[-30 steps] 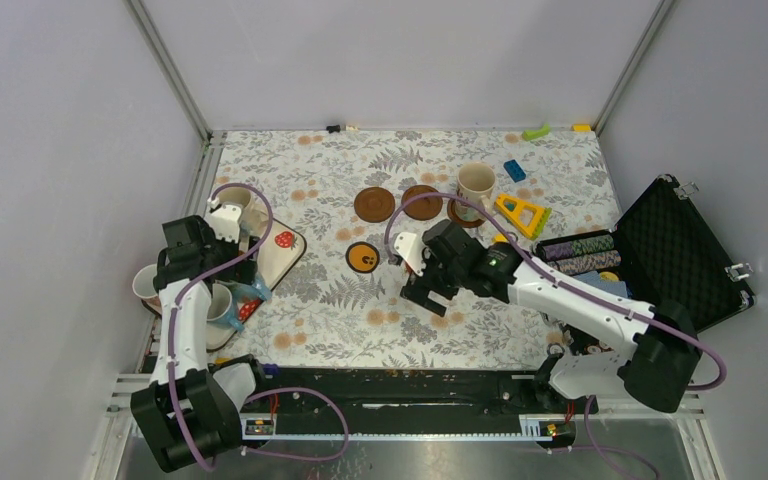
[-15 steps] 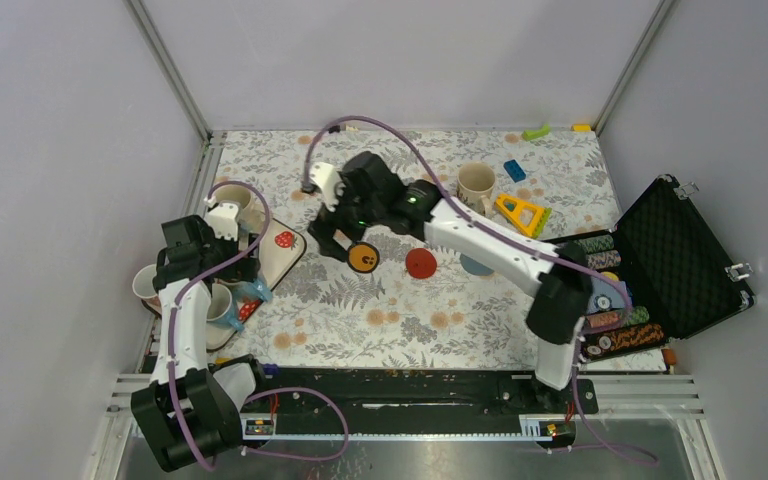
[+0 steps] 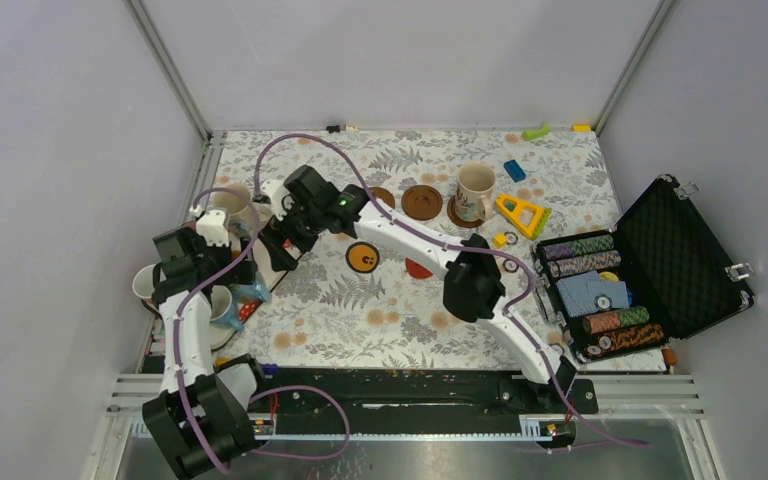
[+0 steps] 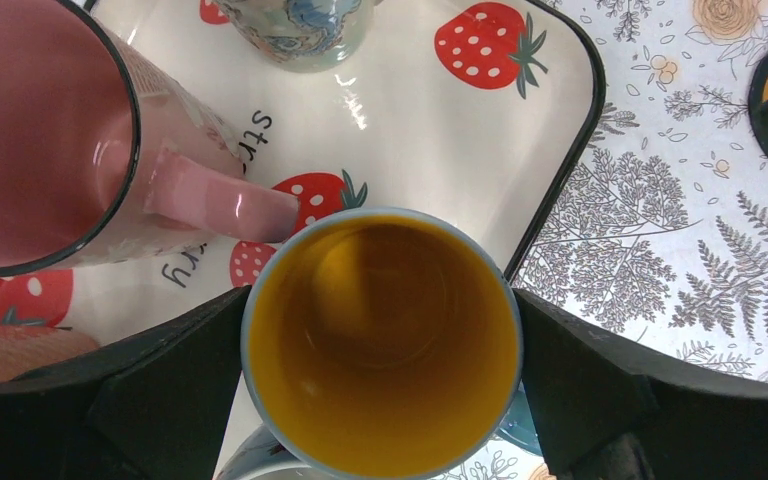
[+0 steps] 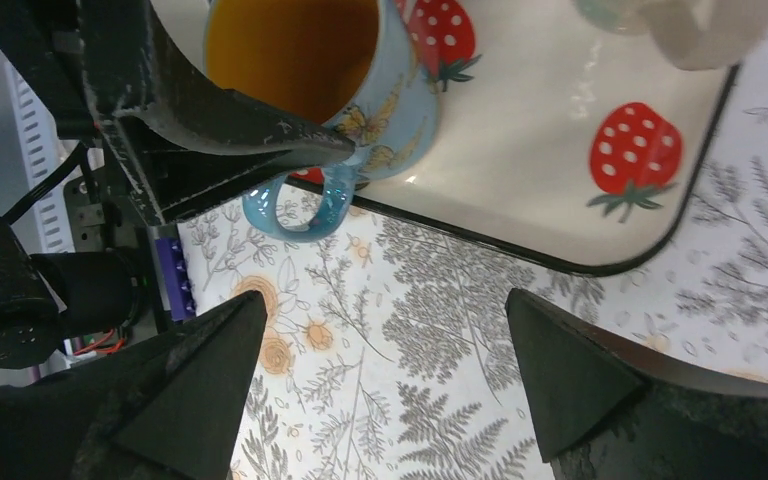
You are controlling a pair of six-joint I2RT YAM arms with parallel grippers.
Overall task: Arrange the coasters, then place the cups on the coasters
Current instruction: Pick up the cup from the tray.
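Left wrist view: the blue mug [image 4: 380,340], yellow inside, stands at the edge of the strawberry tray [image 4: 460,130], with the pink mug [image 4: 40,130] just beside it. The left gripper [image 4: 380,310], spread wide, flanks its rim. The right gripper [image 5: 385,300] hangs released and empty just off the tray.

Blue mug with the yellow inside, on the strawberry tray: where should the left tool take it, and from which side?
Across the round wall of the blue mug, coming down at a slant. It stands upright with its mouth up, and the open left tool straddles it there. Stay off the handle, which juts out low beside one finger.
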